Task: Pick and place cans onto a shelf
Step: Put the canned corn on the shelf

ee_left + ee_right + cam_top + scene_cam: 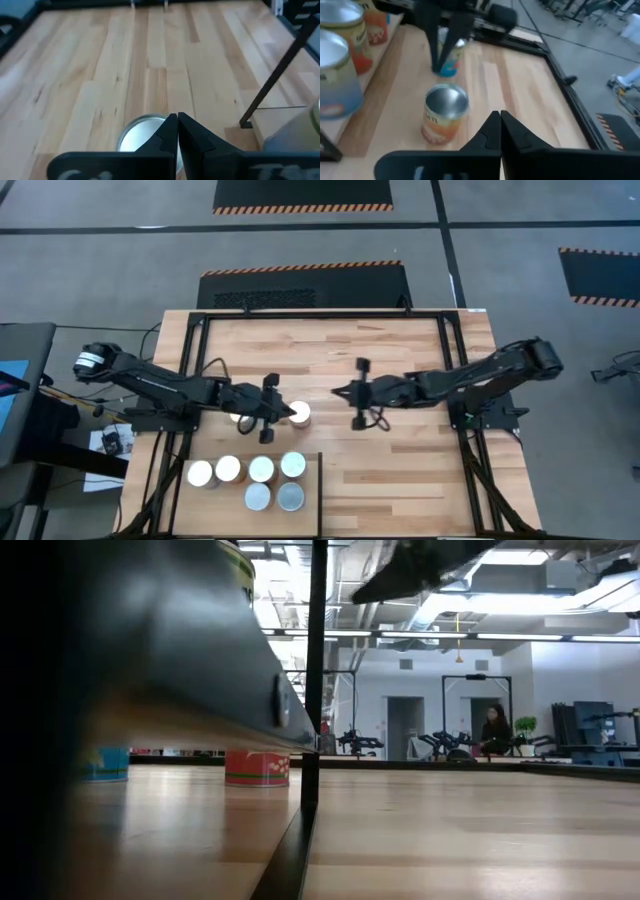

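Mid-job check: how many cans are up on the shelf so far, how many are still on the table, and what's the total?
Small round-topped tins on the pale plywood shelf: 6
Tins on the striped wooden tabletop: 2, one partly under the left arm
Total: 8

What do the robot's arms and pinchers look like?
Both arms are dark, nearly black, made of slim jointed links. The left arm has a pale round cap at its shoulder end. Thin black cables loop along each arm. The left gripper and the right gripper each have two flat black jaws tapering to a point.
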`<state>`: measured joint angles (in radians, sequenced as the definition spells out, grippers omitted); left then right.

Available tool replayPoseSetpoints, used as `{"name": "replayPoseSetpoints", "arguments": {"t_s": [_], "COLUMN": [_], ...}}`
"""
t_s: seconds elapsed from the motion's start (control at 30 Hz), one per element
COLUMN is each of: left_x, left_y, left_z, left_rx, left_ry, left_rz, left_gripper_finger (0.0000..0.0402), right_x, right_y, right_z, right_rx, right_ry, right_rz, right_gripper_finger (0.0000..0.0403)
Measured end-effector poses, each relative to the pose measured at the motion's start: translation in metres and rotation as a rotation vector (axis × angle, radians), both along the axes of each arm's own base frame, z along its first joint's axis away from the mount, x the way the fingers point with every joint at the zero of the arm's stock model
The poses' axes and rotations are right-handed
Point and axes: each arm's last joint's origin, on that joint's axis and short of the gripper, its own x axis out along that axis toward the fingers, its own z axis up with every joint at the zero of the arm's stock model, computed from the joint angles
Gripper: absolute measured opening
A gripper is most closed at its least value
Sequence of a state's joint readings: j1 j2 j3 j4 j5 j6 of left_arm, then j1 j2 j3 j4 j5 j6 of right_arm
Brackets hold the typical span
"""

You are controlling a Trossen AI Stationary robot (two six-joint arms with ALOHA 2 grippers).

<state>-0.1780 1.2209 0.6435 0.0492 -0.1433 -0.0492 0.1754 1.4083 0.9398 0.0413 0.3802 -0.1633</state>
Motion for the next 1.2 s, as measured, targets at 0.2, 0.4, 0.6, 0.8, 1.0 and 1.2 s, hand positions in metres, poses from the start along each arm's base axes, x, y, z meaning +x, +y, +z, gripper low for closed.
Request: {"name": "replayPoseSetpoints", "arguments": {"t_s": [0.2, 0.4, 0.6, 0.8, 1.0, 1.2], "left_x": [0.029, 0.048, 0.058, 0.059, 0.055, 0.060], "left_y": [-0.007, -0.009, -0.014, -0.015, -0.013, -0.014], "left_z": [-0.005, -0.015, -0.019, -0.019, -0.014, 0.002], "left_rx": [0.002, 0.043, 0.076, 0.108, 0.134, 0.123], "left_ry": [0.137, 0.251, 0.314, 0.322, 0.336, 0.318], "left_rz": [0.011, 0.094, 0.101, 0.103, 0.106, 0.111], "left_gripper_finger": [0.0032, 0.0066, 0.0082, 0.0082, 0.0082, 0.0085], "right_x": [-0.025, -0.033, -0.033, -0.033, -0.033, -0.033], "right_y": [-0.004, -0.003, 0.000, 0.000, 0.000, 0.000], "right_z": [-0.002, -0.005, -0.004, -0.004, -0.003, -0.003], "right_rx": [0.011, -0.010, -0.029, -0.029, -0.032, -0.032], "right_ry": [-0.072, -0.069, -0.074, -0.081, -0.087, -0.091], "right_rz": [-0.017, -0.033, -0.028, -0.027, -0.026, -0.025], "right_gripper_finger": [0.0005, 0.0009, 0.0008, 0.0009, 0.0009, 0.0009]}}
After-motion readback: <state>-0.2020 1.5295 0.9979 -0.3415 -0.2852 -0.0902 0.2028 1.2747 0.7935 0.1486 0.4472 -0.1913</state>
